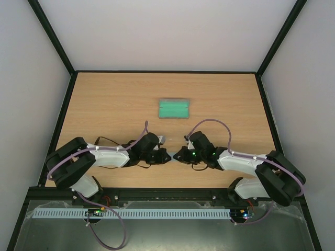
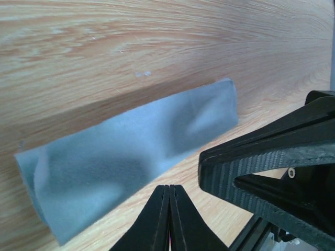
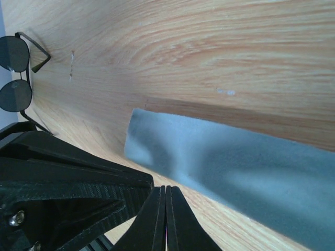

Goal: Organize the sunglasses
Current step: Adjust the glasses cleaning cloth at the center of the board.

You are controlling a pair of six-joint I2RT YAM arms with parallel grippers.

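left gripper (image 2: 168, 194) and right gripper (image 3: 166, 194) each shut and empty by the blue cloth (image 2: 131, 157) at its near edge, close together; sunglasses (image 3: 15, 73) lie flat on the table (image 1: 104, 104) beside the right gripper; bare wood up to the case (image 1: 174, 109)

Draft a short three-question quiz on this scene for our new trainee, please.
1. True or false: the case lies open on the table, green inside facing up.
2. Short answer: what colour is the cloth in the right wrist view?
3. Multiple choice: the sunglasses lie A) inside the case, B) on the bare table, apart from the cloth, C) on top of the cloth.

Key: 1 true; 2 light blue; 3 B.
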